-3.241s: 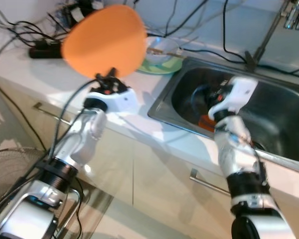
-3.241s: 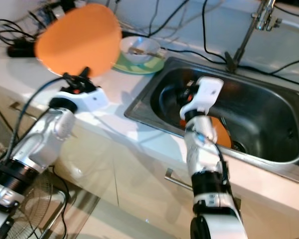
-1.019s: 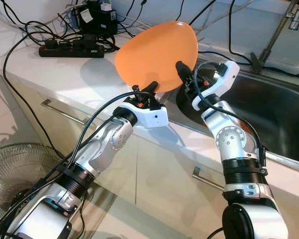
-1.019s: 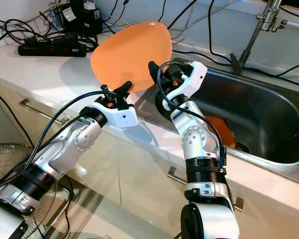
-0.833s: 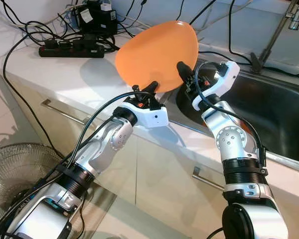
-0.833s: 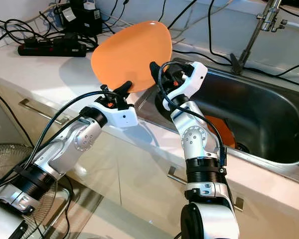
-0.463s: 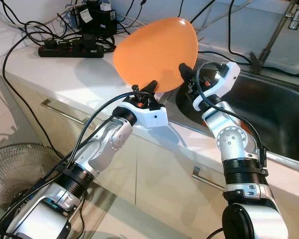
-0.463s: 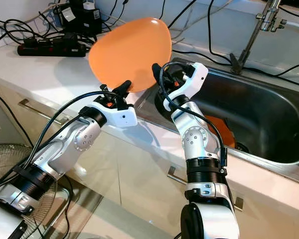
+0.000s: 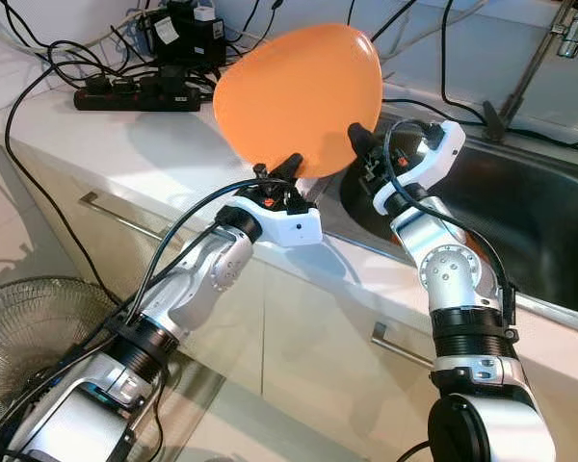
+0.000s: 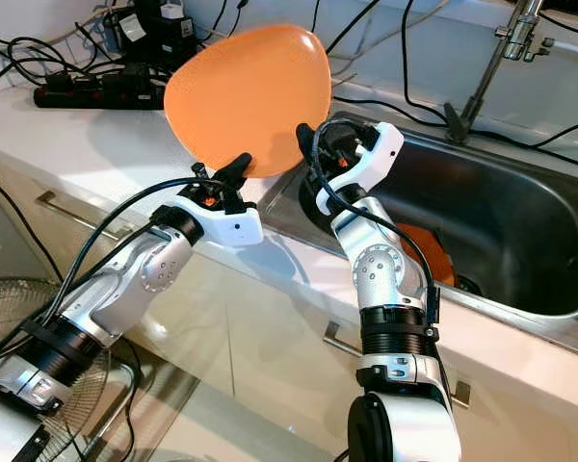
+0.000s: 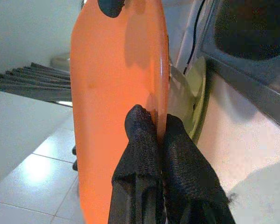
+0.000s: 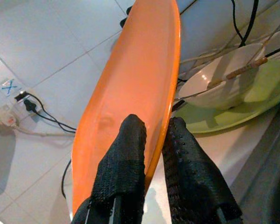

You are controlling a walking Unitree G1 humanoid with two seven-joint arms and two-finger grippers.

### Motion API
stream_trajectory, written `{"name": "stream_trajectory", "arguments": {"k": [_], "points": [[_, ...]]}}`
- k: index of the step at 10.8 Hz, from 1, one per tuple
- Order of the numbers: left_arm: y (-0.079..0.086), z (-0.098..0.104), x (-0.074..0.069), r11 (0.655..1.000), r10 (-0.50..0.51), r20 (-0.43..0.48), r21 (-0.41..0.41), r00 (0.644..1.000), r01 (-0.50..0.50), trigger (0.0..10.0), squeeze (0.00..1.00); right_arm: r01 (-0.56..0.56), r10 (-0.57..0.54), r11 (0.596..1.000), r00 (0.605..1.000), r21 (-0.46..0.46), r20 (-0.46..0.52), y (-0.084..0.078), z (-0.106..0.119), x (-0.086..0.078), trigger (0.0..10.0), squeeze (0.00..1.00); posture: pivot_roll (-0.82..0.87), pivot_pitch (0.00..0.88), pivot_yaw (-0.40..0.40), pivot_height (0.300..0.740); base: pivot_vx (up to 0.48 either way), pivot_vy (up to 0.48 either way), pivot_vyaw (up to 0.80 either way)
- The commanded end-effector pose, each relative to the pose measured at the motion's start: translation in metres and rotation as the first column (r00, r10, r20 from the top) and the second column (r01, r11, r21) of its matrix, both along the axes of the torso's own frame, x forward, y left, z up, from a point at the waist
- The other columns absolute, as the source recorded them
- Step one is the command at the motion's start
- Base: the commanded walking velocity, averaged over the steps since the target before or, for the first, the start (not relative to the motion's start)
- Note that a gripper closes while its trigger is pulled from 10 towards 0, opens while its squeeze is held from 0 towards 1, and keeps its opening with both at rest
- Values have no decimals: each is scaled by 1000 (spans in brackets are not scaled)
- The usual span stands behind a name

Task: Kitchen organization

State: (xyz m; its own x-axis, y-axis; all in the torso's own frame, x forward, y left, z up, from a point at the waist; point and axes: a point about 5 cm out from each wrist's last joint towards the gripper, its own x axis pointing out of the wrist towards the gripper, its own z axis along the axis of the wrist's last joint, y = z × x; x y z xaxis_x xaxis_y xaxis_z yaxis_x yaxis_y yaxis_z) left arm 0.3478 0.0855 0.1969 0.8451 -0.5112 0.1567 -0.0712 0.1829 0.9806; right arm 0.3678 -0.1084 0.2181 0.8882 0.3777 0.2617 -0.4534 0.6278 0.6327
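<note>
— Where is the plate (image 9: 297,101) right now?

— Up in the air above the surface (image 9: 164,154), standing almost on edge. My left fingers (image 11: 142,140) pinch its lower rim, one on each face, pressed tight. My right fingers (image 12: 126,154) straddle the rim on the sink (image 10: 501,221) side, one on each face, with a sliver of gap showing, so I judge that grip not yet firm.

— So both hold it at once?

— Both are at the rim. It looks to me like a handover from my left gripper (image 9: 279,176) to my right gripper (image 10: 306,135), or a two-handed carry; I can't be sure which.

— How do you do it well?

— I'd close the right fingers fully on the rim before loosening the left ones. A smooth plate held on edge can pivot or slip out of a shallow pinch, so I want the right fingers deeper over the rim, not just at the lip.

— Anything nearby to mind?

— Beyond my fingers, on the surface, a white bowl (image 12: 224,84) sits on a green plate (image 12: 242,100), and cables (image 9: 125,87) lie further out. Another orange dish (image 10: 429,255) lies in the sink below my right arm. I'd keep the plate's swing small and clear of the bowl.
</note>
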Motion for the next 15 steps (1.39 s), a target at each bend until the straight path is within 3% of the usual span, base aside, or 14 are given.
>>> {"name": "stream_trajectory", "arguments": {"k": [1, 3, 4, 10, 11, 14, 15], "points": [[-6, 13, 1, 1000, -27, 38, -10, 999, 28, 10000, 0, -61, 61, 998, 998, -16, 19, 10, 1, -5, 0, 0, 221, 21, -51, 725, 0, 0, 0], [-5, 13, 2, 1000, -27, 45, 2, 999, 27, 10000, 0, -74, 74, 997, 997, -14, 5, 12, -1, -6, 0, 0, 221, 22, -52, 725, 0, 0, 0], [-5, 13, 2, 999, -31, 38, -7, 999, 31, 10000, 1000, -79, 79, 997, 997, -12, 3, 14, -2, -6, 0, 0, 221, 23, -52, 725, 0, 0, 0], [-4, 13, 2, 1000, -28, 44, -9, 999, 28, 10000, 996, -96, 96, 995, 995, 1, -17, 20, -5, -8, 0, 0, 223, 25, -53, 725, 0, 0, 0], [-4, 13, 2, 1000, -26, 46, -10, 999, 26, 10000, 0, -85, 86, 996, 996, 5, -20, 20, -5, -8, 0, 0, 222, 24, -53, 725, 0, 0, 0], [-4, 14, 2, 999, -28, 53, -21, 998, 29, 10000, 0, 27, -24, 997, 999, 67, -36, 3, 1, 2, 0, 0, 226, 26, -53, 725, 0, 0, 0], [-4, 14, 2, 999, -25, 53, -23, 998, 26, 10000, 0, 93, -89, 989, 995, 118, -34, -12, 8, 7, 0, 0, 225, 26, -53, 725, 0, 0, 0]]}}
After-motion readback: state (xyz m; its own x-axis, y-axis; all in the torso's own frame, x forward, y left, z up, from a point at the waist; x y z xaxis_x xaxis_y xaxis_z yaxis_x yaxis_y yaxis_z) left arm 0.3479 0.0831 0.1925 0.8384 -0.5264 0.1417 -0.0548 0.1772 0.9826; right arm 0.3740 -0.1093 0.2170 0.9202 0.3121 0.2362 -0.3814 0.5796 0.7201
